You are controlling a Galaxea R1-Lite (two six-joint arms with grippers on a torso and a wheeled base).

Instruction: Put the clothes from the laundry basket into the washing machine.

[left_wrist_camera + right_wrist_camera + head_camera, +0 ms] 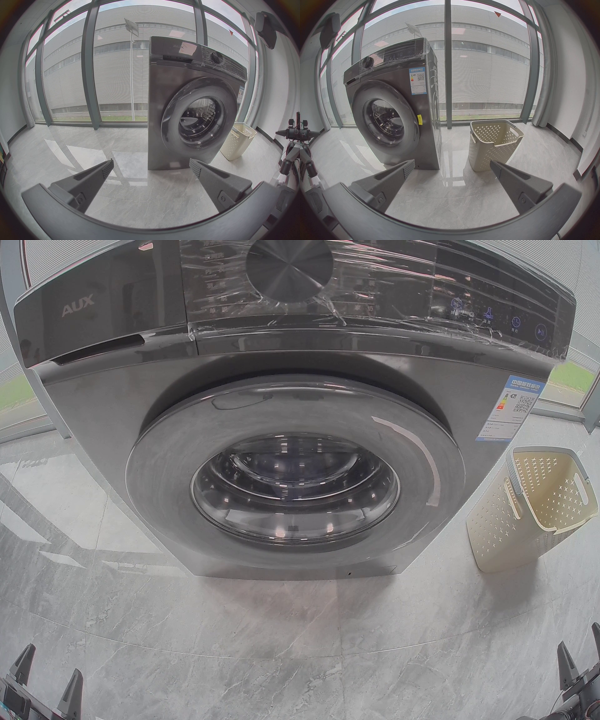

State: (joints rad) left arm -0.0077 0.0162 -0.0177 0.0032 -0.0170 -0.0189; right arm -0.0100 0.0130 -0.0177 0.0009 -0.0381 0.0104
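Head view: washer [94, 396] door [294, 490] shut; left gripper [151, 164] and right gripper [451, 164] gape empty; loading from the basket [500, 534] on the right would likely hit glass.

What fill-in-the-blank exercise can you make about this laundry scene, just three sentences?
1. The door of the washing machine is ____.
2. The laundry basket stands on the floor to the robot's ____ of the machine.
3. The left gripper and the right gripper are both ____.
Missing words: closed, right, open.
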